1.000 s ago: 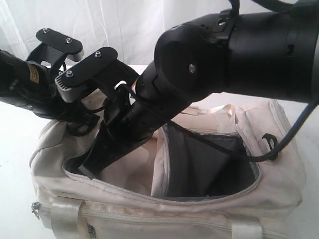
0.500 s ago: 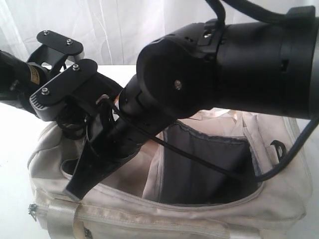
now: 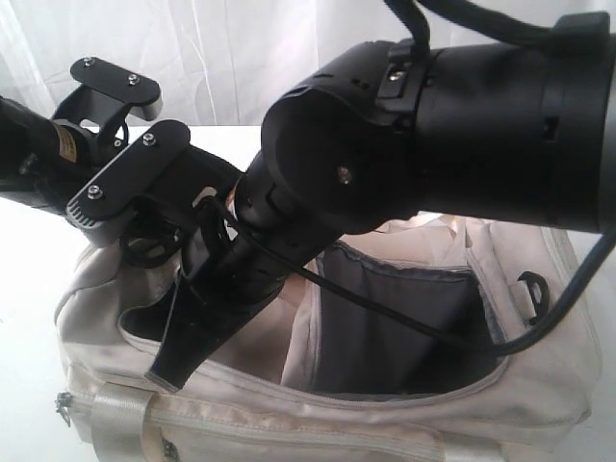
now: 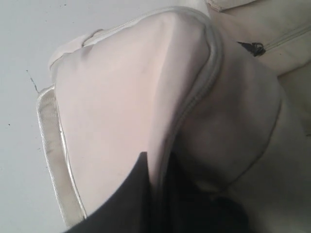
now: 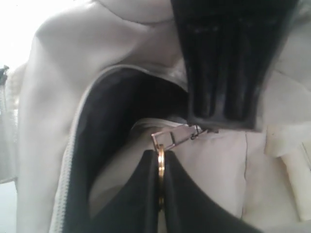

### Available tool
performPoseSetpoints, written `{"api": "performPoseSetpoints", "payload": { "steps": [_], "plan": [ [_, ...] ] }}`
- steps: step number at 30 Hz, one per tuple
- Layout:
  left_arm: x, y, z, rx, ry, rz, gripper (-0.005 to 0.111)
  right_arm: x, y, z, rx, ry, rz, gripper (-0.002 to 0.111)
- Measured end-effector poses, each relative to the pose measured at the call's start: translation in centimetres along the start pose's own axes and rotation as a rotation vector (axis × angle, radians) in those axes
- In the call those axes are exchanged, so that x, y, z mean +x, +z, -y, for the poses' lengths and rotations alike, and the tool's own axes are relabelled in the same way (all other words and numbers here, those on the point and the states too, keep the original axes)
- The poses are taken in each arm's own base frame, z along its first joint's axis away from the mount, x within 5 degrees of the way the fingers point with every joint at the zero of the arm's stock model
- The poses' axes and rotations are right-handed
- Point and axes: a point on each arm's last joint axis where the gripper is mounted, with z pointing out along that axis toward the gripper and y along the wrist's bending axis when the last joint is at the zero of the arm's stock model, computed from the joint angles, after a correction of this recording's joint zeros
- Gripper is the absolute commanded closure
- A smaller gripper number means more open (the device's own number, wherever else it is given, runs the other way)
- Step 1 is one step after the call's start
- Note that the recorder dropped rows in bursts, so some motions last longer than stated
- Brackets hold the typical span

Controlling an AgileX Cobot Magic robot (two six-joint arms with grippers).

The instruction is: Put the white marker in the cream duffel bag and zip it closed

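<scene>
The cream duffel bag fills the lower part of the exterior view, its top zipper open onto dark grey lining. My right gripper reaches across to the bag's left end and is shut on a gold ring that hangs from the metal zipper pull. My left gripper is shut on the cream fabric beside the zipper edge at that same end. One black ribbed finger shows close above the pull. The white marker is out of view.
A shiny webbing strap runs along the bag's side. A black plastic loop sits at the bag's right end, with the right arm's cable draped over the opening. The bag lies on a white table, white curtain behind.
The right arm swung left and down along the bag's opening with the ring, then came back slightly right. The left gripper kept its hold and place.
</scene>
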Motion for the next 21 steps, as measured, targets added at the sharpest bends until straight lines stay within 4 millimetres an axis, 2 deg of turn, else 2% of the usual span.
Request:
{"api": "performPoseSetpoints", "payload": {
  "steps": [9, 14, 17, 21],
  "plan": [
    [-0.5, 0.0, 0.0, 0.001, 0.001, 0.052, 0.058, 0.0, 0.0, 0.0, 0.004, -0.007, -0.005, 0.108],
    [-1.8, -0.9, 0.0, 0.011, -0.026, 0.070, 0.056, 0.0, 0.0, -0.2, 0.000, -0.012, -0.006, 0.108],
    [-2.0, -1.3, 0.5, 0.074, -0.067, 0.043, 0.055, 0.0, -0.1, -0.2, 0.000, -0.012, -0.005, 0.108],
    [-1.9, -1.4, 1.3, 0.162, -0.069, 0.029, 0.043, 0.0, -0.1, -0.2, 0.001, -0.012, -0.001, 0.108]
  ]
}}
